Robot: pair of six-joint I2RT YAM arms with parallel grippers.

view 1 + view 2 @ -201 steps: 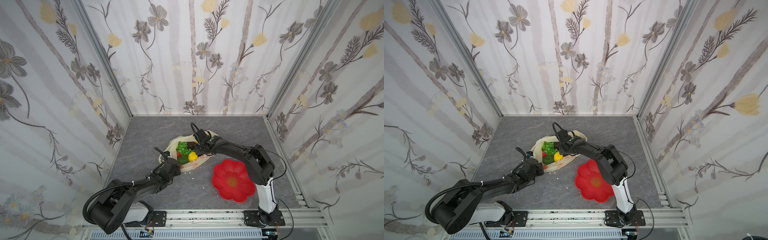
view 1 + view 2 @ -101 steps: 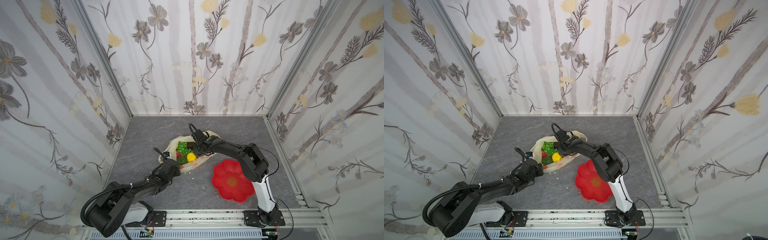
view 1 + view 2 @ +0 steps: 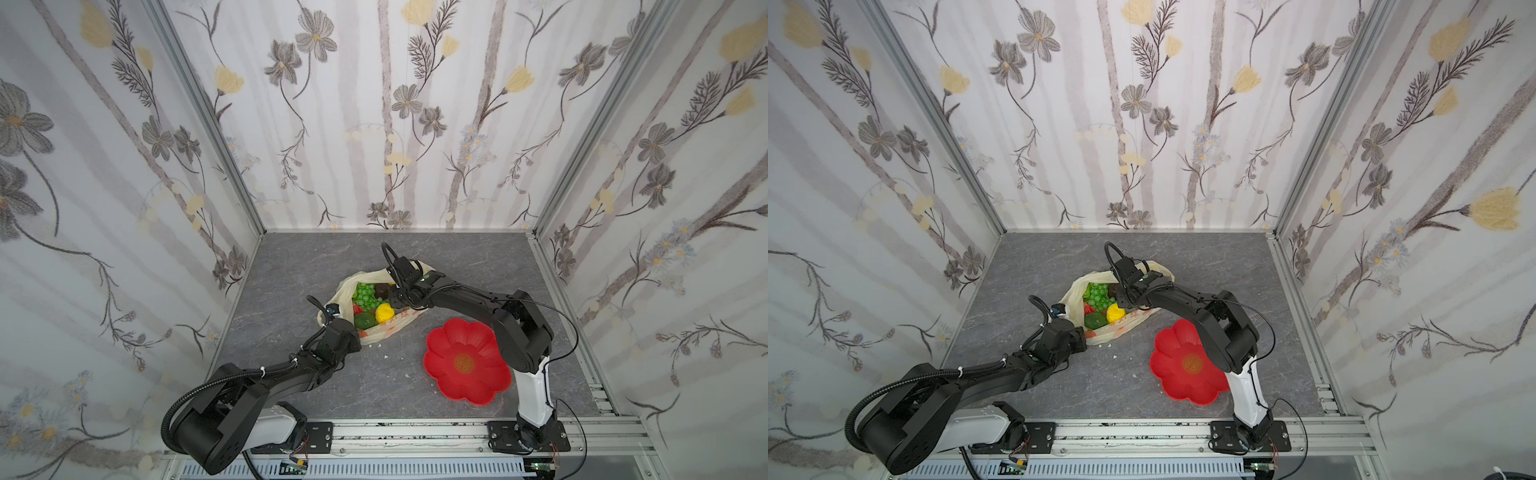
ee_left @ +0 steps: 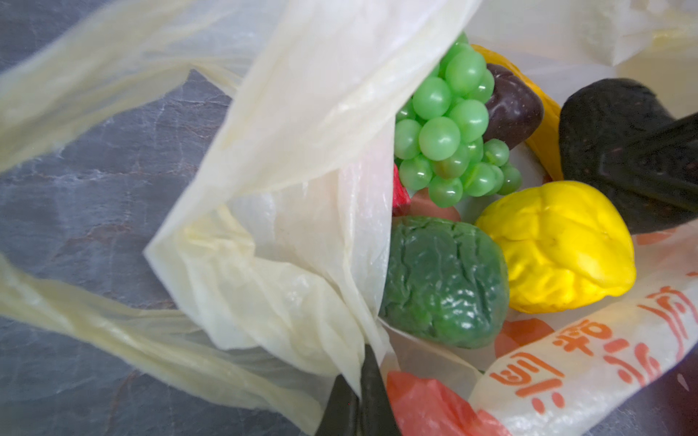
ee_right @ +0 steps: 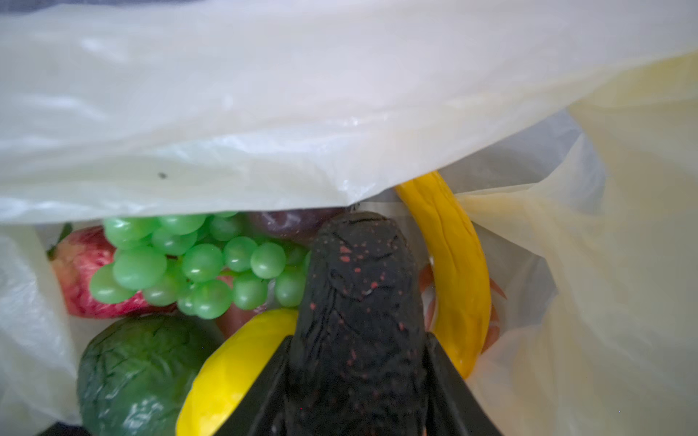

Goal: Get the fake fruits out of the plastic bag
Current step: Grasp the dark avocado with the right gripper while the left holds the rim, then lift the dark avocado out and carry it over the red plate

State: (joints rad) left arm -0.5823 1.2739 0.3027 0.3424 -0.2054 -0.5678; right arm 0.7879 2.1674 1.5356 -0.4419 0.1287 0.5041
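Three floral-papered walls (image 3: 374,124) enclose grey veined tabletop (image 3: 374,386). Translucent pale-yellow plastic bag (image 3: 388,330) lies mid-table, glossy fake fruits (image 3: 365,293) inside. Left gripper (image 4: 359,392) pinches its rim; right gripper (image 5: 359,338) clasps dark speckled fruit (image 5: 359,271).

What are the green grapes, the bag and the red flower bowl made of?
Green grapes: likely plastic, glossy; each ball carries a bright shine spot and looks slightly see-through.
Bag: thin plastic film, pale yellow, crinkly; the grey table shows through its handles.
Red flower bowl: probably hard plastic, smooth with an even colour; not certain from above.
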